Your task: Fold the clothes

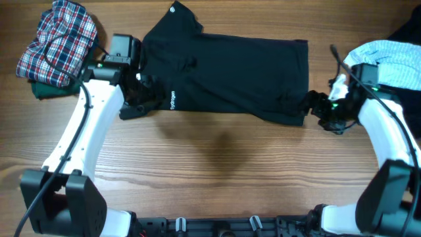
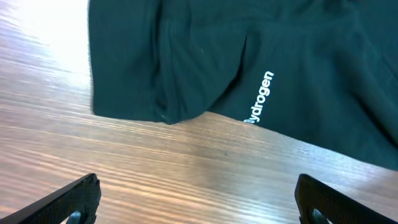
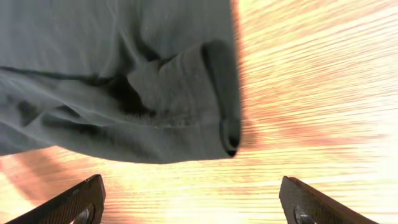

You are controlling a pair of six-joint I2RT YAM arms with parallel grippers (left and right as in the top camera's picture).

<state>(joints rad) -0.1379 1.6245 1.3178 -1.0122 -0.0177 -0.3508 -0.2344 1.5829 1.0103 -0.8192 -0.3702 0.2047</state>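
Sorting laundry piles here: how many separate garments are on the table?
5: black T-shirt centre; plaid garment far left, green garment under it; light blue garment far right, dark garment beyond it. More may be hidden.

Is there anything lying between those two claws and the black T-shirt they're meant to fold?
Nothing visible does. The left claw and the right claw are both open, with only bare wooden table between them and the edge of the black short-sleeved fabric T-shirt.
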